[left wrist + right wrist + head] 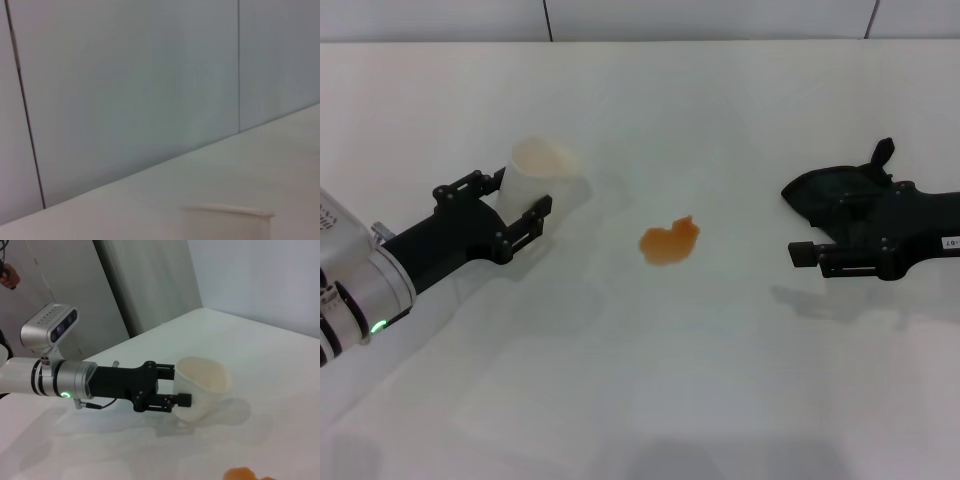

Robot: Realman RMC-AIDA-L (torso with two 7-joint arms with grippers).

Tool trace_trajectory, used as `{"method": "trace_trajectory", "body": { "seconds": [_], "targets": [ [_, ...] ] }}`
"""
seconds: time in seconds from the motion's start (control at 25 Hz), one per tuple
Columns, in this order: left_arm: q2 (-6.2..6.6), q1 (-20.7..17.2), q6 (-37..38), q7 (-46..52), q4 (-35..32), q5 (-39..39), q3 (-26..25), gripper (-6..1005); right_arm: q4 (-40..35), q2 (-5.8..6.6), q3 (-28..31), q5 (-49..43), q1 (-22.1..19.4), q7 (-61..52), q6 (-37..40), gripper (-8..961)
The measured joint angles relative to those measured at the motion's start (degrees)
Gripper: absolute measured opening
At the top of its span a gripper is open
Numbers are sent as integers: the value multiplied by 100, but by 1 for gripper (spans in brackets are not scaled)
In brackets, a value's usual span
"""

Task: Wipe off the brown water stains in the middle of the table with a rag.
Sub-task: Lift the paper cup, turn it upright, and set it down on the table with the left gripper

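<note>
The white bench [650, 400] fills most of the head view, glossy and plain, with a grey panelled wall [125, 85] behind its far edge. The left arm reaches in from the left; its left gripper [517, 208] has its fingers spread around a pale translucent cup [542, 172], one on each side of the cup's lower wall. The right wrist view shows the same hold: the fingers sit against the cup [202, 387] while it is held tilted over the bench. The right gripper [817, 245] is at the right side, lying low over the black rag [825, 192]; the rag bunches under and behind it, and the fingers are not closed on the cloth. The brown water stains [669, 242] lie as one small orange-brown blotch in the middle of the bench, between the two grippers, apart from both cup and rag.
</note>
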State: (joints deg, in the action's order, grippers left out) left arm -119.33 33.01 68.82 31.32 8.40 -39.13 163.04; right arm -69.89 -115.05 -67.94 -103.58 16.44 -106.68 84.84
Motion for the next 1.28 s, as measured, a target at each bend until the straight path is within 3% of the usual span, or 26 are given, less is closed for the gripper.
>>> {"method": "trace_trajectory", "body": {
  "seconds": [0.28,0.48,0.92,1.28],
  "targets": [
    [-6,-74,96,2,20,57,0,605,-52,0,4,-5,0,-26,7,581],
    [-14,-155,188,-12,34,-18,-6,729,-61,0,13,-8,23,-28,15,580],
    [13,-351,436,-8,82,-256,-6,881,-70,0,-2,8,54,-32,33,579],
    [0,-508,602,0,192,-261,-9,892,-75,0,-34,21,53,-73,37,578]
  ]
}}
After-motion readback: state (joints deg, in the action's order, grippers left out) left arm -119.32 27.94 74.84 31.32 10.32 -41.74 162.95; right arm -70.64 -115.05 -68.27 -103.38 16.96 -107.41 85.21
